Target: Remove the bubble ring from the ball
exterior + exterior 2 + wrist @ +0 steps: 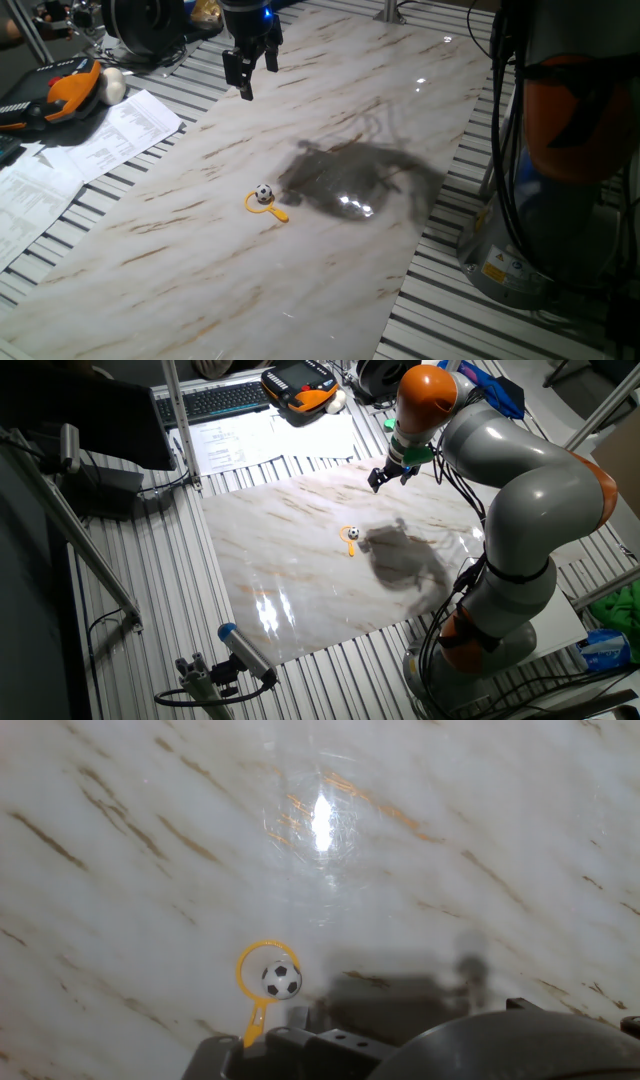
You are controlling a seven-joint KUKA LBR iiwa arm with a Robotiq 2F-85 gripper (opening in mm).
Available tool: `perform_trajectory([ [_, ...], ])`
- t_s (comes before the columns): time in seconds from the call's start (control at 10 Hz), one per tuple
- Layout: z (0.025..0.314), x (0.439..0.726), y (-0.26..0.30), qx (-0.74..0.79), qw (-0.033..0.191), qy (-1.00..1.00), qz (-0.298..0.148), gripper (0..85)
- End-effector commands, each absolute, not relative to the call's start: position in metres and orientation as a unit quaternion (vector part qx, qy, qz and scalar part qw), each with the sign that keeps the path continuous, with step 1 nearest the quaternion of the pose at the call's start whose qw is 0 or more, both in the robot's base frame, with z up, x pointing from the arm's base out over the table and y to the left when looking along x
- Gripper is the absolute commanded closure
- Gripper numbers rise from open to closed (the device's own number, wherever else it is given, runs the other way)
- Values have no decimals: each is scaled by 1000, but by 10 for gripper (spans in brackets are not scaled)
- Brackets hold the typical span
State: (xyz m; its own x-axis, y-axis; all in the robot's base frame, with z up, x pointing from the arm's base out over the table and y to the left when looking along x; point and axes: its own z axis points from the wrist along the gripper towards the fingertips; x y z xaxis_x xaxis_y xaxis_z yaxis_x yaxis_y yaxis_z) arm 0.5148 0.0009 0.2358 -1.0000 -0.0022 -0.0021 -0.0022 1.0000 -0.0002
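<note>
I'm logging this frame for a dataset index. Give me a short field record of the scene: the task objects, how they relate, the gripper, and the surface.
ring: thin yellow-orange plastic bubble ring with a short handle, lying flat
ball: tiny black-and-white soccer-patterned ball
relation: ball sits inside the ring's loop
gripper: two-finger gripper, raised well above the table, away from the ring, holding nothing, jaws apart
surface: marble-patterned board
task status: ring not yet removed

Yellow bubble ring lies flat encircling the ball.

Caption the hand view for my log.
Ball sits inside the yellow ring on the marble table, untouched.
</note>
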Motion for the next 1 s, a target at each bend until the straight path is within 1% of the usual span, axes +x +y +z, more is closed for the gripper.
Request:
perform_trajectory([
  [0.0, 238, 515, 1, 88, 25, 996, -5, 850],
  [0.2, 250, 514, 1, 88, 12, 996, -8, 850],
  [0.4, 253, 513, 1, 88, 11, 996, -8, 850],
  [0.5, 256, 512, 2, 89, 7, 996, -1, 850],
  [0.8, 268, 500, 9, 103, -2, 995, 16, 850],
  [0.9, 270, 495, 16, 111, -1, 994, 11, 850],
])
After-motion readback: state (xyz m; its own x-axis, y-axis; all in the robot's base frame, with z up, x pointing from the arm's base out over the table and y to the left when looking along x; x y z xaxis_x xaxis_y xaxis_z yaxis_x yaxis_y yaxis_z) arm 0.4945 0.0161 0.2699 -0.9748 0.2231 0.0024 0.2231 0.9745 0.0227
